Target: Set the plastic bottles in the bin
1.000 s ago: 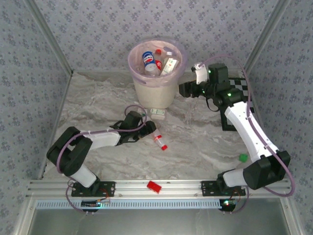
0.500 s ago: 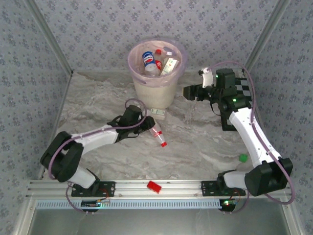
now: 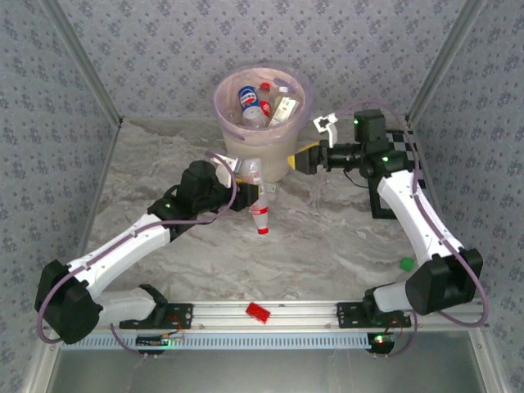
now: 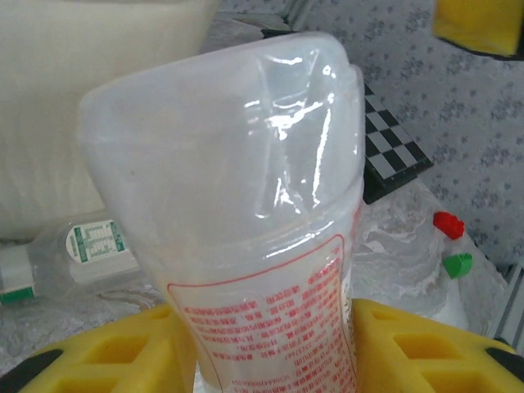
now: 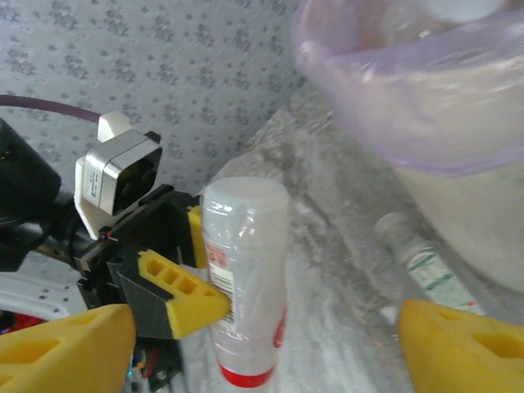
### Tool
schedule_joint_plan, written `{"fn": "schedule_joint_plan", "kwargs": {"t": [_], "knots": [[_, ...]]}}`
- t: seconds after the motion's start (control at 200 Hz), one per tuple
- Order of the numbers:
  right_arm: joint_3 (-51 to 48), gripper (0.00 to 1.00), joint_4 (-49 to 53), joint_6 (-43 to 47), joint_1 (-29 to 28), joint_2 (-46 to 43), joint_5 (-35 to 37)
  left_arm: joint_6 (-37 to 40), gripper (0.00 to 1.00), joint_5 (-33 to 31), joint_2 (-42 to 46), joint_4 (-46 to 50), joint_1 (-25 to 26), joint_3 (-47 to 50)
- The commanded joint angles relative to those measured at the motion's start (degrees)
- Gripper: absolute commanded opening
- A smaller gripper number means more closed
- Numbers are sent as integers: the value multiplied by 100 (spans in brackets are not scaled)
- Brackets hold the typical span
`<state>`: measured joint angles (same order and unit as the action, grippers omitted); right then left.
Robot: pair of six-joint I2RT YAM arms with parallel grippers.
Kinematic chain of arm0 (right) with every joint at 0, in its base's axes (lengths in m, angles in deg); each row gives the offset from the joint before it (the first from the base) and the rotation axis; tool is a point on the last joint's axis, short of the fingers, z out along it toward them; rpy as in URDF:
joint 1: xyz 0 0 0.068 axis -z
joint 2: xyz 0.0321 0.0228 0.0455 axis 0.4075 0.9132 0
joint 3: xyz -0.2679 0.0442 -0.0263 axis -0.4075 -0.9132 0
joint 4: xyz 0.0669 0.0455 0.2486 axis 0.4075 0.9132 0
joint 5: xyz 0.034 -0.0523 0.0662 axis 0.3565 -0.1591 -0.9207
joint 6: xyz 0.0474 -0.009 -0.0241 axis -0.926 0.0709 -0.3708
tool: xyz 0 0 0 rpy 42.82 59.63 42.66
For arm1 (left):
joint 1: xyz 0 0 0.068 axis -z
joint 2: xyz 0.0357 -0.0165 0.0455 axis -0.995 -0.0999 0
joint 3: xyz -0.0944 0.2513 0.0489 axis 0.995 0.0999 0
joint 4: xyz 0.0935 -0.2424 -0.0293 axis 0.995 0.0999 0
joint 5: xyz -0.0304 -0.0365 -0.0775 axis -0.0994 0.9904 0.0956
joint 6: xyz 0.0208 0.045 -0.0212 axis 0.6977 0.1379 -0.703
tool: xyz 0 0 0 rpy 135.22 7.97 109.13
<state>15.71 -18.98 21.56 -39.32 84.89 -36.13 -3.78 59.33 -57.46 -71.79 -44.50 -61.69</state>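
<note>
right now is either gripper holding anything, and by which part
The left gripper holds a bottle cap-down, pinched across its labelled middle. The right gripper is open and empty.

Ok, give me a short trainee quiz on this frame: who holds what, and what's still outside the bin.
1. True or false: the left gripper holds the red-capped bottle cap down.
2. The right gripper is: A) shut on a bottle, B) open and empty, C) holding a green block.
3. Where does the green-labelled bottle lie?
Key: 1 true; 2 B; 3 on the table, beside the foot of the bin.
</note>
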Motion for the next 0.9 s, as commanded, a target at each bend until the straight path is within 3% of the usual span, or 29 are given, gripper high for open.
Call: {"fn": "schedule_joint_plan", "kwargs": {"t": [0.0, 0.125, 0.26, 0.405, 0.695, 0.76, 0.845, 0.895], "knots": [[319, 89, 92, 94, -296, 193, -137, 518, 49, 560, -20, -177, -2, -158], [564, 91, 287, 215, -637, 493, 14, 521, 49, 820, -70, -486, 0, -170], [795, 92, 586, 375, -897, 783, 662, 576, 49, 885, -22, -590, 2, -245], [920, 90, 450, 253, -1017, 944, 598, 580, 49, 1004, -36, -637, 11, -324], [1184, 60, 515, 287, -1074, 1092, 513, 540, 50, 924, -45, -719, 14, -361], [1242, 52, 515, 278, -1041, 1065, 496, 533, 59, 773, -8, -689, 17, -346], [1485, 50, 645, 340, -979, 1056, 511, 488, 81, 434, 80, -634, 20, -267], [1745, 48, 844, 477, -963, 1065, 687, 477, 87, 218, 160, -585, 13, -186]]}}
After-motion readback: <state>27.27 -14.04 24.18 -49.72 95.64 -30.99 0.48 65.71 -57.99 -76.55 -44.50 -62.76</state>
